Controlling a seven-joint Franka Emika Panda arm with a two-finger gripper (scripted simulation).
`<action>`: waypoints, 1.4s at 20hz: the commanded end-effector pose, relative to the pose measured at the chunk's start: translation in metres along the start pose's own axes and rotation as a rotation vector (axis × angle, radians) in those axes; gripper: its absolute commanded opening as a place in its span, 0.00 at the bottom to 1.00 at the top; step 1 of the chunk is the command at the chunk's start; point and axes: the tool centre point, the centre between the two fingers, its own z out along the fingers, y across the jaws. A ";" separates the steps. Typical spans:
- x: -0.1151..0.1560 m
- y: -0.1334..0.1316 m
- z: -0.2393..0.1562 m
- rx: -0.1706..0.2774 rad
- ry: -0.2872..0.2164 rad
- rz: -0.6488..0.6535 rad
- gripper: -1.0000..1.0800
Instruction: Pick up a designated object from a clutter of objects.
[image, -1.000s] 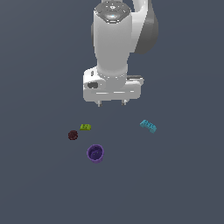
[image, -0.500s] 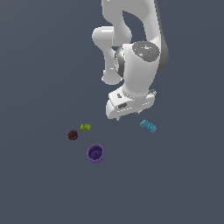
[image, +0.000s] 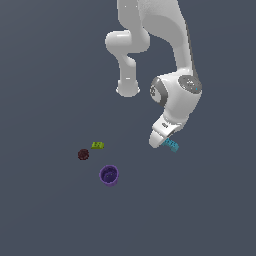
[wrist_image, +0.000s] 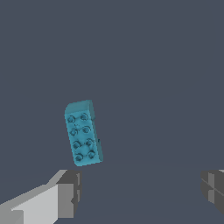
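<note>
The cyan studded brick (image: 171, 145) lies flat on the grey floor at the exterior view's right, partly hidden behind my wrist. In the wrist view the brick (wrist_image: 83, 133) lies studs up, a little ahead of the fingers and nearer one of them. My gripper (wrist_image: 140, 192) is open and empty, with its two grey fingertips (wrist_image: 70, 192) wide apart; in the exterior view its fingers are hidden by the hand (image: 160, 135). The lime-green brick (image: 97, 145), the dark maroon ball (image: 83, 154) and the purple cup (image: 109, 175) sit together at the exterior view's left.
The arm's white links (image: 150, 45) rise above the scene. The floor is plain dark grey with no edges in view.
The arm has swung toward the exterior view's right and lowered, bringing the hand from the middle to just over the cyan brick. The objects have not moved.
</note>
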 end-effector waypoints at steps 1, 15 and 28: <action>0.006 -0.019 0.014 0.003 0.010 -0.068 0.96; 0.014 -0.056 0.040 0.015 0.027 -0.188 0.96; 0.015 -0.058 0.085 0.015 0.029 -0.193 0.96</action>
